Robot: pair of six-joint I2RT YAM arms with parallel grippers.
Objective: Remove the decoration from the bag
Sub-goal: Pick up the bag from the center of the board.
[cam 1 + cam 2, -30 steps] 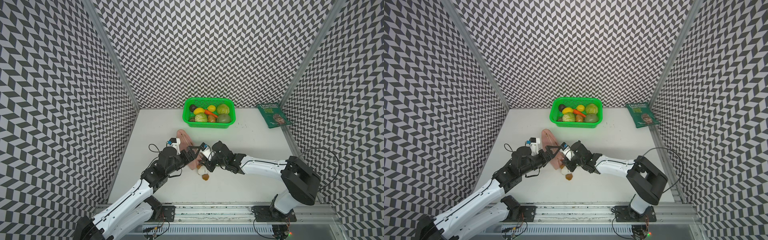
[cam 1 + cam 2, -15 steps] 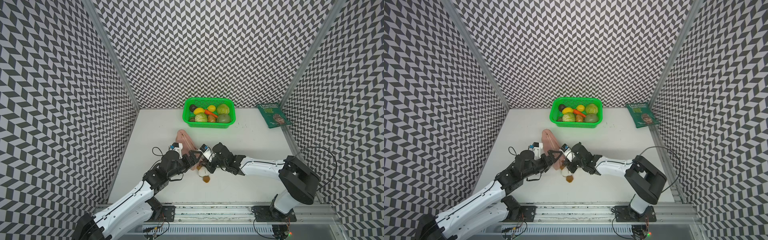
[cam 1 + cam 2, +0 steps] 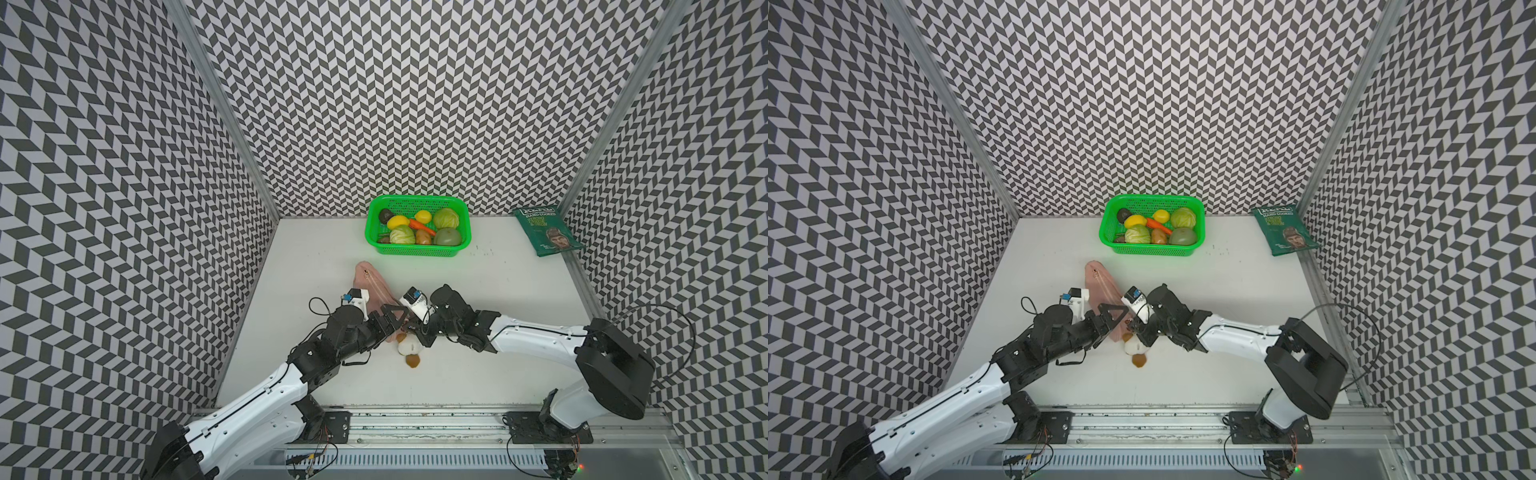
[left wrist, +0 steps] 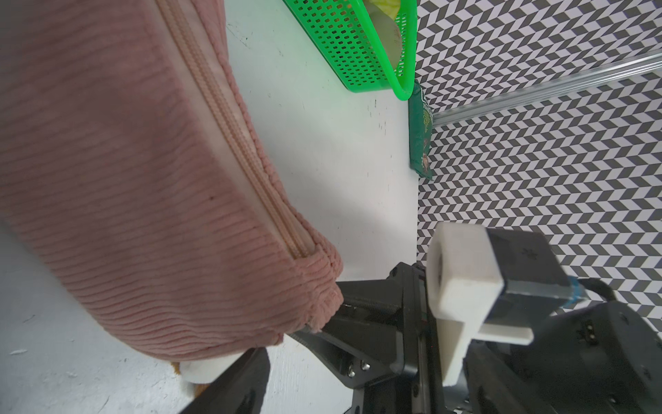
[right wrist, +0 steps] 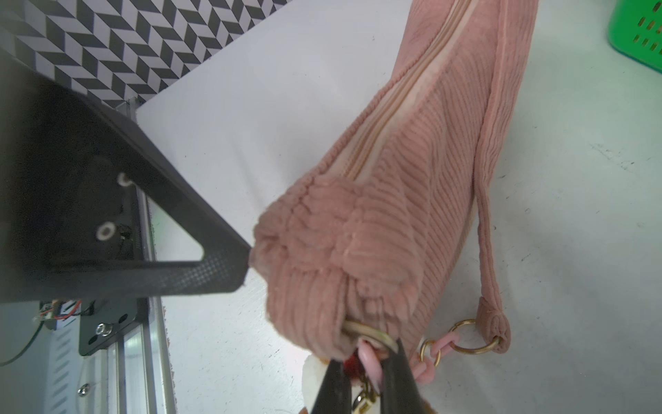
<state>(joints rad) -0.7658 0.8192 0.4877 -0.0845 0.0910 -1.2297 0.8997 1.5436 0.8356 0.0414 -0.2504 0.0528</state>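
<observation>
- The bag [image 3: 370, 278] lies in front of the green basket [image 3: 415, 249] with its near end held up off the table. Its near end points at the robot, so the hardware on that end is within reach of both arms.
- The charm [image 3: 409, 348] rests on the table at that near end, touching the bag. The right wrist view shows a gold ring [image 5: 369, 331] on the bag's corner, with pink links and a clasp running off it.
- The right claw [image 5: 363, 362] is pinched tight on that clasp and link just below the ring. This looks like the spot to work if the fastening is to come free.
- The left claw [image 3: 397, 326] is spread wide around the bag's near end. One finger [image 5: 215, 272] touches the bunched fabric there, while the other sits low beside the charm and seems just clear.
- The left claw probably serves as an anchor, so that a pull on the clasp does not drag the soft bag along.
- The bag's strap [image 5: 490, 179] hangs from a second ring nearby and could snag.
- The charm appears attached, so the task is not yet done.
</observation>
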